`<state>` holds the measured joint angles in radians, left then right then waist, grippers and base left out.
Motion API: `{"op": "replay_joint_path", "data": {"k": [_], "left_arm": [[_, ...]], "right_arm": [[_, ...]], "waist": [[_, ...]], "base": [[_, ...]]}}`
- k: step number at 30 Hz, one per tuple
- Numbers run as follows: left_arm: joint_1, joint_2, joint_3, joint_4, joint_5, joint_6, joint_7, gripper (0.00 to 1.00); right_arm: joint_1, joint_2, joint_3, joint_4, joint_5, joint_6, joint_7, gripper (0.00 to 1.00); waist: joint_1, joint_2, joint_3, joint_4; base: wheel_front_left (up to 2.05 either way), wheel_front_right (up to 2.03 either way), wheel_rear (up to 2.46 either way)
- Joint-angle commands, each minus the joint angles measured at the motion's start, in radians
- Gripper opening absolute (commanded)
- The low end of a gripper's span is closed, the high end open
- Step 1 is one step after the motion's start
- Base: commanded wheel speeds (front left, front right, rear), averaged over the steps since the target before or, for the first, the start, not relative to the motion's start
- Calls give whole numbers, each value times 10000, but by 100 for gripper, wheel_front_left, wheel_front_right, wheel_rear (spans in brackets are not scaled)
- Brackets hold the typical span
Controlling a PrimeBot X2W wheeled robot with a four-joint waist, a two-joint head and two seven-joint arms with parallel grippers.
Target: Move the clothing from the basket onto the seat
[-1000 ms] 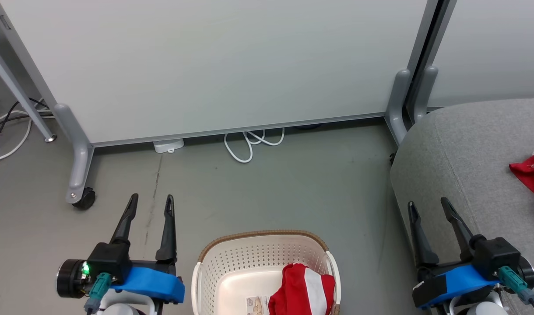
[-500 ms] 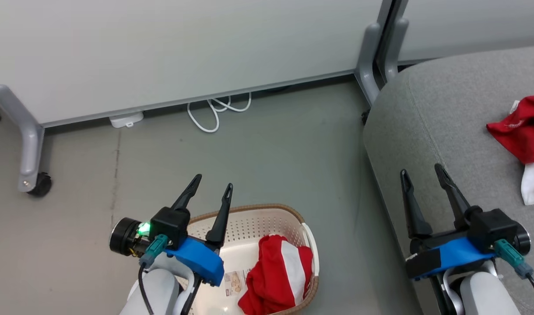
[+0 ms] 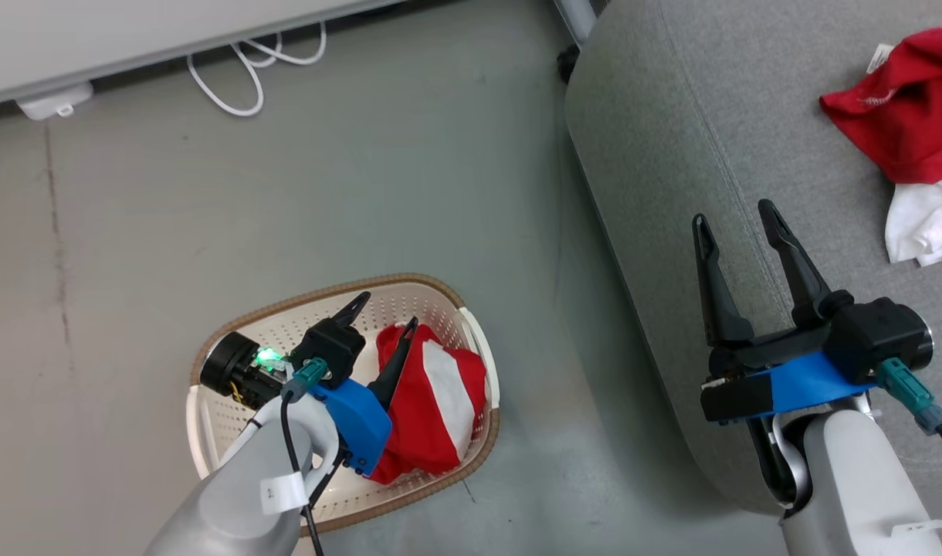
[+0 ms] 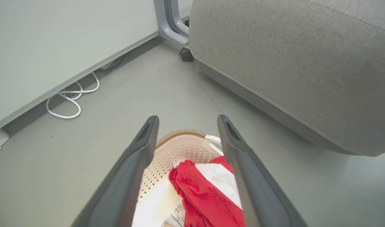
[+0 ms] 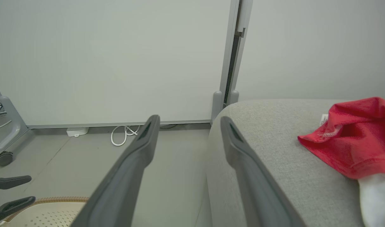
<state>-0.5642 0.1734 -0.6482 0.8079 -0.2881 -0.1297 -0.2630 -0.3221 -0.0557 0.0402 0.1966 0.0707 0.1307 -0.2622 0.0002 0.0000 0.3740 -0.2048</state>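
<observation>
Head view first: where is the clothing?
— The striped garment [image 3: 440, 398], red with a broad white band, lies bunched in the right half of the basket [image 3: 212, 413], lower left of centre in the frame. The plain red garment [image 3: 896, 116] is already on the seat [image 3: 672, 154], at the upper right edge, with a white cloth [image 3: 923, 224] just below it.
— And the claws?
— The left claw [image 3: 386, 310] hangs over the basket, fingers spread wide, nothing between them. One finger crosses the bundle's left edge, but I cannot tell whether it touches. The left wrist view looks down between both fingers onto the bundle. The right claw [image 3: 732, 215], equally wide and empty, hovers over the seat's edge at the right of the frame.
— Which step is this?
— I judge it the reach for the second garment, about halfway through the task.
— What does the next move need?
— Probably a drop straight into the bundle, closing on a thick fold rather than a loose edge and keeping clear of the basket wall. After that comes a lift high enough to pass the rim and the seat's rounded side.
</observation>
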Motion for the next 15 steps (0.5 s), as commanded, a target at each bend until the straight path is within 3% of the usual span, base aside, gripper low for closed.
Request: {"op": "replay_joint_path", "data": {"k": [1,15], "left_arm": [[-373,93,-260,267,-151,-11,-26,100],[-2152,160,-3257,2587,-2003,-12,259,100]], "right_arm": [[-213,37,33,-90,35,1,-42,100],[-1352,63,344,-417,324,1,-42,100]], "waist": [[-2,0,745,-428],[-2,0,2916,-715]], "base": [[0,0,0],[0,0,0]]}}
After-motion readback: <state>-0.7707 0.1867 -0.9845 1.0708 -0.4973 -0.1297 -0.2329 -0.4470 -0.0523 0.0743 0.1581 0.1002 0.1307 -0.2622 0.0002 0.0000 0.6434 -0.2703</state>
